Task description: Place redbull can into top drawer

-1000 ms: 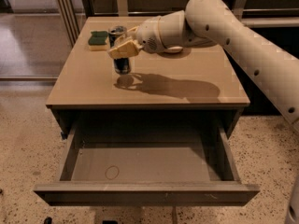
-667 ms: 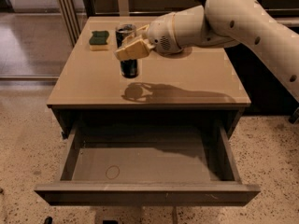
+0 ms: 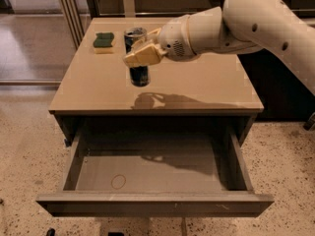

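Observation:
My gripper [image 3: 140, 55] is shut on the redbull can [image 3: 139, 75], a slim dark blue can that hangs lifted above the tabletop, near its front half. The can's middle is covered by the tan fingers [image 3: 143, 57]; its shadow lies on the table toward the front edge. The top drawer [image 3: 152, 200] is pulled wide open below the table front, grey-brown, with a faint ring mark [image 3: 118, 181] on its floor and nothing inside. The can is behind the drawer opening and above it.
A green-and-yellow sponge [image 3: 104, 42] lies at the table's [image 3: 206, 87] back left. Metal poles [image 3: 69, 9] stand at the back left. Speckled floor surrounds the table.
The gripper has lifted the can off the tabletop and carried it higher and toward the front; the arm's shadow has shifted toward the table's front edge.

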{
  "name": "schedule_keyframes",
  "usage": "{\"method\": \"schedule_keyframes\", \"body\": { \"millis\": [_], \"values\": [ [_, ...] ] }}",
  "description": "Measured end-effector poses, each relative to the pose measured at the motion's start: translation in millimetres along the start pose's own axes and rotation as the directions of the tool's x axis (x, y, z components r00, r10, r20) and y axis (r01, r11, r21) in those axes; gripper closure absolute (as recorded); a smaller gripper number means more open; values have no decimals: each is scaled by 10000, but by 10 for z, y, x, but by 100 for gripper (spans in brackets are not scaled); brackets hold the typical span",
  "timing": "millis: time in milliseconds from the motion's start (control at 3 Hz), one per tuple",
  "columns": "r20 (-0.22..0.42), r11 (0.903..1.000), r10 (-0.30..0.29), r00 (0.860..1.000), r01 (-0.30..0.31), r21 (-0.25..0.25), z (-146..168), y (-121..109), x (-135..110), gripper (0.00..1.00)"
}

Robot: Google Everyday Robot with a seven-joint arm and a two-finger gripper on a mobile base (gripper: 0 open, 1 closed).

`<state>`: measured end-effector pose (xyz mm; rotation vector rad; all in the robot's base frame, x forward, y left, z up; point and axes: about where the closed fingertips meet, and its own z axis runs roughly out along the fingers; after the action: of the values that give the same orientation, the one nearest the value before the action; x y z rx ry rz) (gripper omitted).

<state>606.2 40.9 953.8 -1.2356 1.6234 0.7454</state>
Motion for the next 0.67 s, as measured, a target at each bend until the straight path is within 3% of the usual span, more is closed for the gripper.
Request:
{"method": "schedule_keyframes", "body": {
  "millis": [333, 667],
  "values": [
    [-214, 9992, 227, 9995, -219, 339, -267, 327, -3, 100],
    [-253, 9960, 665, 9975, -648, 611, -352, 583, 209, 100]
  ]
}}
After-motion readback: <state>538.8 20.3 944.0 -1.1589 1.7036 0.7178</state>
